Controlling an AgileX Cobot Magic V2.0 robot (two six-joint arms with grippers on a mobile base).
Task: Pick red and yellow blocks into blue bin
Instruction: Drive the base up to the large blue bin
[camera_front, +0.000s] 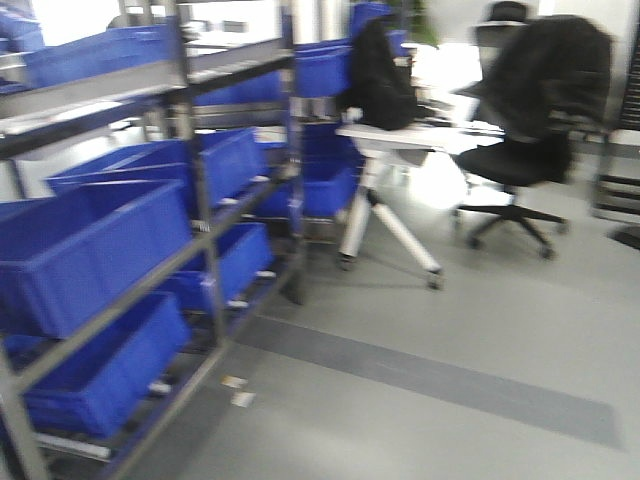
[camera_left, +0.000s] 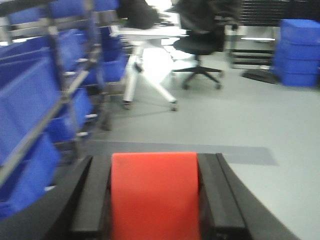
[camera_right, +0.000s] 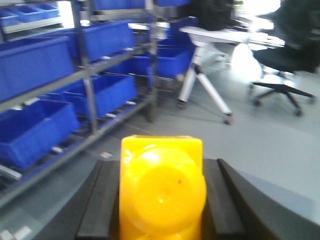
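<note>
Red block (camera_left: 155, 200) sits gripped in left claw (camera_left: 156, 165), yellow block (camera_right: 161, 192) in right claw (camera_right: 161, 165); both picked, neither delivered.

Red cube (camera_left: 155, 195), yellow brick (camera_right: 161, 192): bottoms off-frame

left tool (camera_left: 155, 165): black flat fingers (camera_left: 92, 200), dark curved housing | right tool (camera_right: 161, 167): same black build
</note>
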